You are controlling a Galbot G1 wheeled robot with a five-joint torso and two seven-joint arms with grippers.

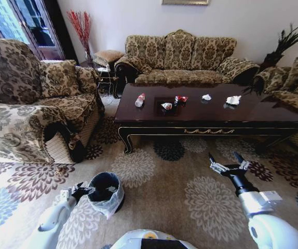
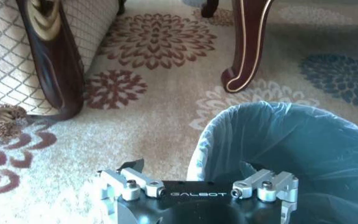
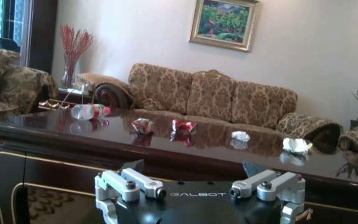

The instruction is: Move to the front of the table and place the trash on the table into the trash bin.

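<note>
Trash lies along the glossy brown worktop [image 1: 211,111] ahead of the robot, in front of the long sofa [image 1: 183,54]: a clear bottle [image 1: 139,100] with a red label on its side toward the left end, a crumpled wrapper [image 1: 166,106] and a red wrapper [image 1: 181,98] near the middle, and two white tissues [image 1: 206,97] [image 1: 233,100] farther right. From the right wrist the same row shows: bottle [image 3: 89,111], wrappers [image 3: 142,125] [image 3: 183,126], tissues [image 3: 240,136] [image 3: 296,145], each doubled by its reflection in the polish, so their exact outlines are hard to make out.

On the flowered carpet [image 1: 164,187] well short of the worktop stands the black bin [image 1: 105,191], its whitish bag folded over the rim. The left end effector [image 1: 80,190] sits against the bin's left side; from its wrist the fingers [image 2: 132,183] stand apart, one on each side of the bag's edge, with the bin [image 2: 278,140] cut off by the frame. Whether the pads touch the bag cannot be told. A carved worktop leg [image 2: 247,42] and an armchair's foot [image 2: 58,70] show beyond it.

The right end effector [image 1: 227,160] hangs over the carpet, well apart from the worktop, with fingers spread and nothing between them; its fingertips [image 3: 129,184] show low in its wrist view. The worktop's right end runs in front of a second sofa [image 1: 294,83] and is partly out of frame.
</note>
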